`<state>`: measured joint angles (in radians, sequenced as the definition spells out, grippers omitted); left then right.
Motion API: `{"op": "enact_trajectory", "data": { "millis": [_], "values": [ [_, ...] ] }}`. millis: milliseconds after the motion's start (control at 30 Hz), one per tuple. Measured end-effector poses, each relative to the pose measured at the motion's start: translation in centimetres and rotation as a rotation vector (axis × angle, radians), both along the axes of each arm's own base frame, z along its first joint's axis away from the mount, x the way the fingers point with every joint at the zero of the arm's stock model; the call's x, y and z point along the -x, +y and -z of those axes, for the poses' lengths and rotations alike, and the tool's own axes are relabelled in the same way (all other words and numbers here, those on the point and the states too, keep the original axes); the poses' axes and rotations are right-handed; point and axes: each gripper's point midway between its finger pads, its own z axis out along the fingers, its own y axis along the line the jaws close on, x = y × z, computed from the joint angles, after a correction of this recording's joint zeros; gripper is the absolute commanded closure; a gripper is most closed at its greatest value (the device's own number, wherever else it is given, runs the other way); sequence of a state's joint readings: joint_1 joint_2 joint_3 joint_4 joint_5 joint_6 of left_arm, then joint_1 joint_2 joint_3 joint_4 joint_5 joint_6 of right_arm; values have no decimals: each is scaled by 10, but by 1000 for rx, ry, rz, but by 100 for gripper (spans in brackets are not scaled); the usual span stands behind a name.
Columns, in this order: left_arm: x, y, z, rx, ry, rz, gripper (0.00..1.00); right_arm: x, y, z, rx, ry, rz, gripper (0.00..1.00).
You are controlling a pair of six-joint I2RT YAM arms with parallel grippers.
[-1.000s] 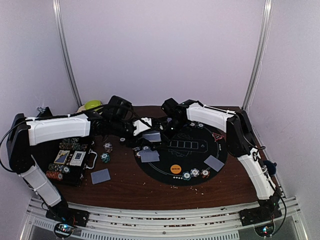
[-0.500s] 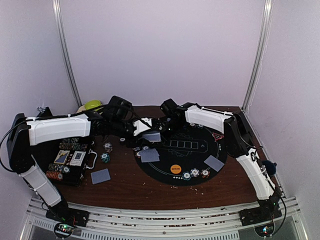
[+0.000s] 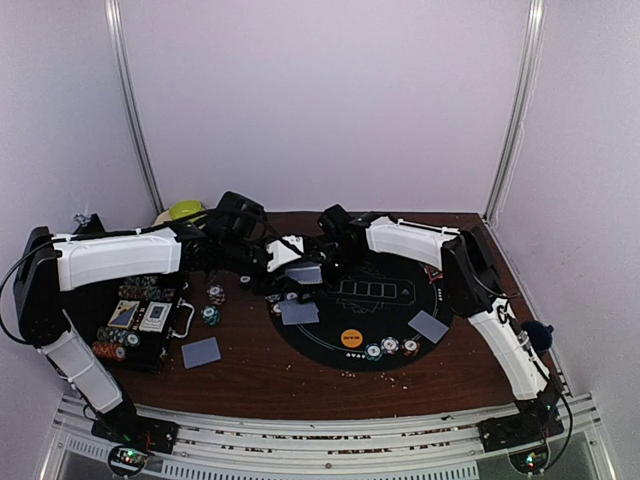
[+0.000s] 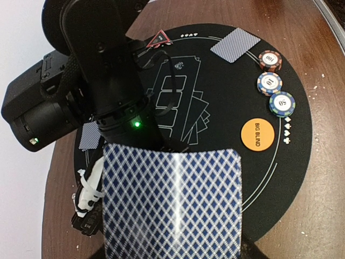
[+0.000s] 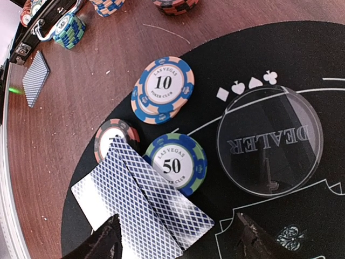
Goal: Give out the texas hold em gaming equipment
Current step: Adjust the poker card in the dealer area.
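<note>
The right gripper (image 5: pixel 178 240) has swung a little further left over the black round mat (image 3: pixel 400 320), closing on the left gripper (image 3: pixel 296 262), which has stayed put. The right gripper's fingers are spread wide with nothing between them, hovering above two overlapping face-down cards (image 5: pixel 140 205) at the mat's left edge. The left gripper is closed on a held card (image 4: pixel 172 208), blue diamond back toward its camera, lifted off the mat's left part with the right arm's black wrist just behind it.

Touching the overlapped cards on the mat lies a green chip (image 5: pixel 175 162) reading "LAS VEGAS 50 POKER CLUB". A black-and-red chip (image 5: pixel 110 137) sits partly under the cards on the mat's rim. A blue chip (image 5: pixel 163 86) marked "LAS VEGAS 10 POKER CLUB" lies on the mat's rim. Beside the green chip, inside the mat, is a clear disc (image 5: pixel 269 140) lettered "DEALER".

On the mat's near side an orange disc (image 4: pixel 257 134) reads "BIG BLIND". Next to it stand three chips in a row: green (image 4: pixel 282 103) "50", blue "10" (image 4: pixel 269 82) and red "100" (image 4: pixel 270 60). A lone face-down card (image 4: pixel 234 45) lies at the mat's right edge.
</note>
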<state>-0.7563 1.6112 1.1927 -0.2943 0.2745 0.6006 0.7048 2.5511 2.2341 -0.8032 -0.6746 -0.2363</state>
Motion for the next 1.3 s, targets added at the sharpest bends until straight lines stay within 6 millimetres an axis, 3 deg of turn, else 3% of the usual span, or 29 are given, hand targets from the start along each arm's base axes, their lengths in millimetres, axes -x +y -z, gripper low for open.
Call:
{"op": "enact_trajectory", "data": {
  "millis": [1067,1300],
  "values": [
    [0,0,1,-3,3,0,95,56,3,3,26,-4,-255,31],
    [1,1,1,-5,5,0,95,53,0,1,56,-14,-200,28]
  ]
}}
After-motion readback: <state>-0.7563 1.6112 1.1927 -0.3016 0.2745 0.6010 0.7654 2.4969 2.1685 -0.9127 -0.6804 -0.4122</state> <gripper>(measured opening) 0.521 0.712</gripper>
